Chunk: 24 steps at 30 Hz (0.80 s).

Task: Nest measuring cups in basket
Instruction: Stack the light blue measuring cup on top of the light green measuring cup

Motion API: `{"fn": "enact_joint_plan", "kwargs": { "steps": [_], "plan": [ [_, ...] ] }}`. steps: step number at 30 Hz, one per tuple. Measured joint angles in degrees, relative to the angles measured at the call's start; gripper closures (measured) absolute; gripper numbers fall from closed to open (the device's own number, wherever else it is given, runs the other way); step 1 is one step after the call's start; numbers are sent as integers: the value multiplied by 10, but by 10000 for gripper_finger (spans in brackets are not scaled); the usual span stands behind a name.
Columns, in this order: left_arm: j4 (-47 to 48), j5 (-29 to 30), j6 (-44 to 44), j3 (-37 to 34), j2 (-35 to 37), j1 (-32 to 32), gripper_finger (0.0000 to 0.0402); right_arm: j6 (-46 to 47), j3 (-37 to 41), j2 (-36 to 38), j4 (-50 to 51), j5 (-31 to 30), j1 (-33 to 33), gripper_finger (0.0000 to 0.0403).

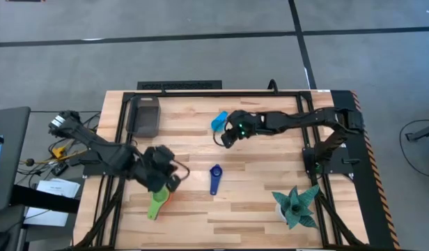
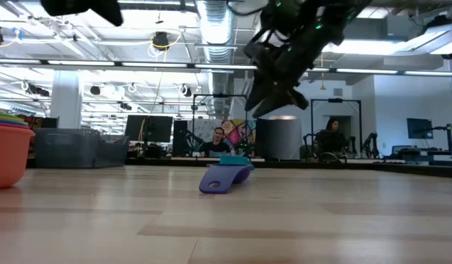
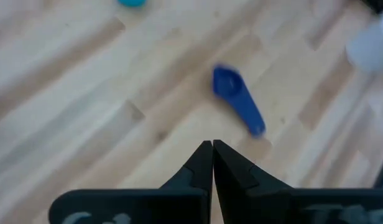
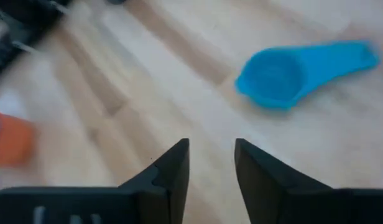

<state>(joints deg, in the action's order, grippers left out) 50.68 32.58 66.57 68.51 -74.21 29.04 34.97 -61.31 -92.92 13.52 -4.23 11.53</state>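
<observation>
My right fingers (image 4: 211, 163) hang spread just beside the light blue cup (image 4: 285, 73); my left fingers (image 3: 212, 163), pressed together, hover near the dark blue cup (image 3: 237, 106).

Grey floor (image 1: 200, 42) around the table — ceiling ducts (image 2: 219, 22), strip lights and desks beyond.

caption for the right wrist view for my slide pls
Open right gripper hovering over the wooden table, a light blue plastic measuring cup lying just ahead of its fingers.

Measuring cups (image 1: 214, 178) scattered, basket (image 1: 146, 116) seemingly empty.
</observation>
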Motion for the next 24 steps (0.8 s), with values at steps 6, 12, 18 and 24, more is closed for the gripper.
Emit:
{"fn": "enact_joint_plan", "kwargs": {
  "steps": [6,12,18,24],
  "plan": [
    [2,-10,-42,0,6,-57,401,-200,-137,-112,140,10,41,230],
    [-6,-35,-40,0,0,-83,401,-314,-258,-211,235,14,56,231],
    [-3,-34,-14,0,0,-78,401,-392,-308,-253,268,47,54,244],
    [-3,-17,-8,0,0,-71,401,-426,-312,-266,270,80,55,255]
  ]
}}
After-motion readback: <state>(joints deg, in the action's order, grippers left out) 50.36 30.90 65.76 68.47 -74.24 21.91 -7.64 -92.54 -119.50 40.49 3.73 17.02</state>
